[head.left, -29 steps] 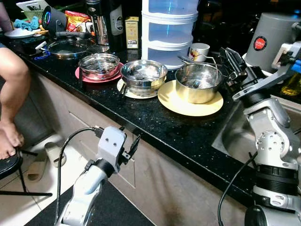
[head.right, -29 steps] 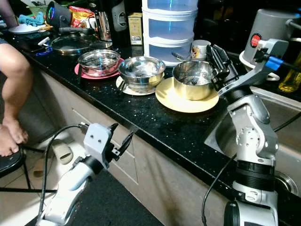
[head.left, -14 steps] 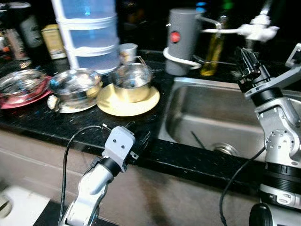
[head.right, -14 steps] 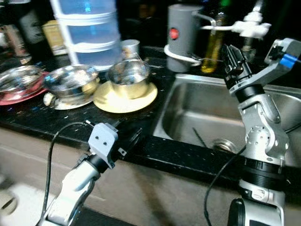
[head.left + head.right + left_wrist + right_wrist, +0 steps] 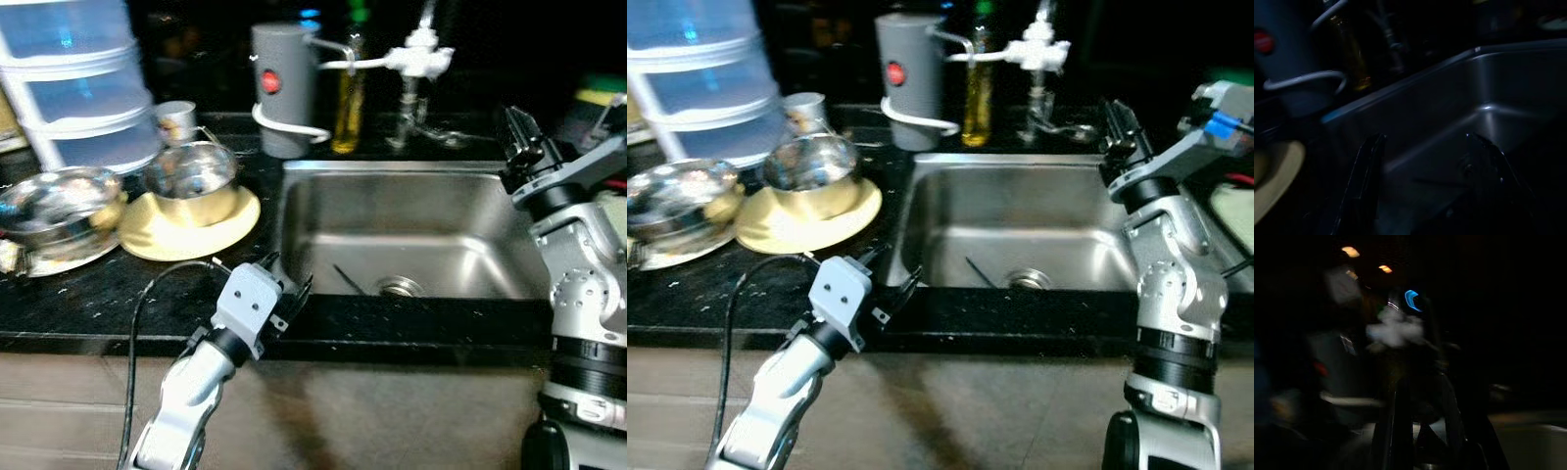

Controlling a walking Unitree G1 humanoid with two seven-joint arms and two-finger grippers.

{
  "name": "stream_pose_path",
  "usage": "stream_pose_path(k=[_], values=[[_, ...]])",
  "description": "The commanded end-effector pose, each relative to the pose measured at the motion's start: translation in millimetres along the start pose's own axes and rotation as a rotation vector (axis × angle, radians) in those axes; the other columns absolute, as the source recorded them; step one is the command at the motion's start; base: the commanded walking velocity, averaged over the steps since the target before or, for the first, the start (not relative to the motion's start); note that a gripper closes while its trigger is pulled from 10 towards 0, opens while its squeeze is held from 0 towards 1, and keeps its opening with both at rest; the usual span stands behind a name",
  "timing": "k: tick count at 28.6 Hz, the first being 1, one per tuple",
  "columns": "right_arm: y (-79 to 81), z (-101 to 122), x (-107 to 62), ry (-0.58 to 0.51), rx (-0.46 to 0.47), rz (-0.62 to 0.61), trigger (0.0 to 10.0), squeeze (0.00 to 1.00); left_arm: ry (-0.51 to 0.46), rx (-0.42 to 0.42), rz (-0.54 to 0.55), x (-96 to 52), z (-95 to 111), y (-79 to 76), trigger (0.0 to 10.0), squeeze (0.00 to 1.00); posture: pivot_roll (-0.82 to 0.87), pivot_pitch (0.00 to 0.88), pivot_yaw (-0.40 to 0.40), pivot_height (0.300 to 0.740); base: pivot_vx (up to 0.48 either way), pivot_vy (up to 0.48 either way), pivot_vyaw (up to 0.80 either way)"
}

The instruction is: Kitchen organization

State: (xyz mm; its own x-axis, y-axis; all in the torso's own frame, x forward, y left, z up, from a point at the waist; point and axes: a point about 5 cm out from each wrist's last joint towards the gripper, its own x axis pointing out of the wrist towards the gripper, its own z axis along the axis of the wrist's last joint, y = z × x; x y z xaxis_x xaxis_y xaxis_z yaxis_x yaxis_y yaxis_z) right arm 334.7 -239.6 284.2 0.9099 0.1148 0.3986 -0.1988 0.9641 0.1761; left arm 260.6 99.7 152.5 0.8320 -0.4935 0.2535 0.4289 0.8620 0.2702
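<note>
A stainless steel sink (image 5: 431, 230) is sitting in the black tabletop (image 5: 88, 294) straight ahead, with a drain (image 5: 398, 287) at its bottom and a thin dark utensil (image 5: 345, 278) lying beside the drain. The left hand (image 5: 286, 284) is hovering at the front edge of the tabletop, just at the sink's near left corner, and its two black fingers (image 5: 1369, 171) are standing apart with nothing between them. The right hand (image 5: 517, 130) is raised over the sink's right rim, fingers pointing up toward the back; whether they are apart or together I cannot tell, since its wrist view is dark and blurred. To the left of the sink, a steel bowl (image 5: 191, 181) is resting on a yellow plate (image 5: 191, 220), and a second steel bowl (image 5: 59, 211) is sitting on a pale plate (image 5: 39, 262) further left. Behind them a translucent stack of containers (image 5: 73, 78) is standing with a small cup (image 5: 176, 119) beside it. At the back of the sink a grey cylindrical appliance (image 5: 279, 88), a yellow bottle (image 5: 349, 103) and a white tap (image 5: 416, 64) are lined up.
</note>
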Motion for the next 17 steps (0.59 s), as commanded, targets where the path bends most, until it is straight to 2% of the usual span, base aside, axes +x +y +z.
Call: stream_pose_path(k=[1, 2, 3, 8, 9, 11, 13, 17], values=[[-4.0, -11, 0.0, 0.06, -0.04, -0.035, 10.0, 0.0, 0.035, 0.0, 0.004, -2.6, -6, -0.5, 10.0, 0.0, -0.04, 0.0, -0.016, 0.74, 0.0, 0.0, -0.79], [-4.8, -13, 0.1, 0.076, -0.059, -0.041, 10.0, 0.0, 0.035, 0.0, 0.004, -2.6, -6, -0.4, 10.0, 0.0, -0.04, 0.0, -0.016, 0.74, 0.0, 0.0, -0.79], [-5.2, -19, -0.2, 0.124, -0.128, -0.043, 10.0, 0.0, 0.036, 0.0, 0.007, -2.8, -7, -0.3, 10.0, 0.0, -0.04, 0.0, -0.016, 0.74, 0.0, 0.0, -0.79], [-2.1, -28, 0.1, 0.188, -0.204, -0.025, 10.0, 0.0, 0.041, -0.001, 0.011, -2.5, -7, 0.2, 10.0, 0.0, -0.05, 0.0, -0.018, 0.74, 0.0, 0.0, -0.79], [3.7, -35, 0.5, 0.236, -0.252, 0.003, 10.0, 0.0, 0.044, -0.001, 0.02, -2.6, -8, 1.1, 10.0, 0.0, -0.05, 0.0, -0.019, 0.74, 0.0, 0.0, -0.79], [8.0, -39, 1.1, 0.262, -0.267, 0.016, 10.0, 0.0, 0.046, -0.001, 0.029, -2.8, -8, 1.8, 10.0, 0.0, -0.05, 0.0, -0.02, 0.74, 0.0, 0.0, -0.79], [11.5, -45, 2.4, 0.289, -0.281, 0.016, 10.0, 0.0, 0.047, -0.003, 0.038, -2.9, -8, 2.5, 10.0, 0.0, -0.05, 0.0, -0.02, 0.74, 0.0, 0.0, 0.0], [27.7, -74, 9.4, 0.407, -0.407, 0.043, 10.0, 0.0, 0.05, -0.003, 0.066, -2.6, -7, 4.7, 10.0, 0.0, -0.04, 0.0, -0.025, 0.74, 0.0, 0.0, 0.0]])
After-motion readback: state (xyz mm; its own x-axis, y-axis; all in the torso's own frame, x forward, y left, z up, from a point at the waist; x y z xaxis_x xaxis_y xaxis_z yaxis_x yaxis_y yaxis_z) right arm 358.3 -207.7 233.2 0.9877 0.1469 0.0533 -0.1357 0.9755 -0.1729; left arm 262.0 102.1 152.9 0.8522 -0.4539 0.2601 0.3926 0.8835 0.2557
